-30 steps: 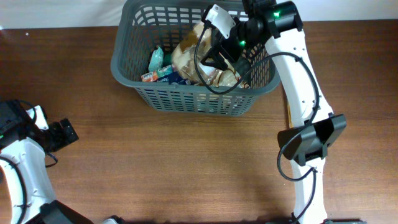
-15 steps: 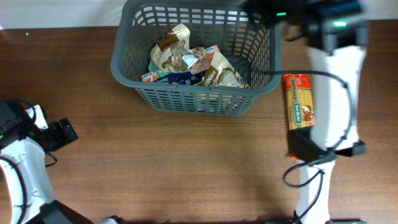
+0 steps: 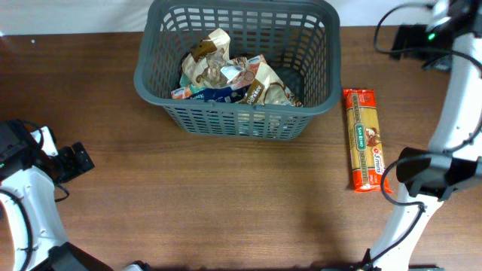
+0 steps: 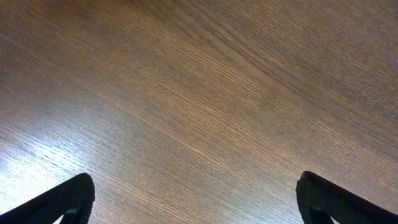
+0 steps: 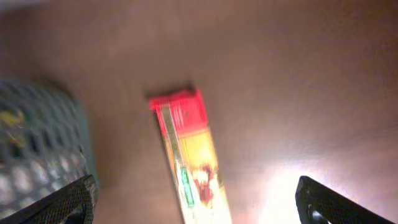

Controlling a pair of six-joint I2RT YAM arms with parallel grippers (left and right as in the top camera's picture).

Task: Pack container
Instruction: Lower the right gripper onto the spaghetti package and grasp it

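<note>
Dark grey plastic makes up the container (image 3: 241, 122), a big lattice-sided basket with a solid rim. It stands at the far edge of the desk (image 3: 226, 196), about midway along that edge. Inside it lies a heap of crumpled food packets (image 3: 226, 75), mostly tan and brown, with a blue one and a teal one among them. They sit low against the near wall.

A long red and yellow pasta packet (image 3: 363, 139) lies flat on the wood just beside the container's right wall. It is not touching the wall, and it runs from the far side toward the near side.

The right gripper (image 5: 196, 208) hangs over the far right corner of the desk. Its fingers are spread wide with nothing between them. Its own blurred camera looks down on the pasta packet and, at the left of that view, a strip of the basket's wall.

The left gripper (image 4: 199, 202) is by the left edge of the desk, well apart from the container. Its fingers are also wide apart and empty, with only bare wood grain below them.
</note>
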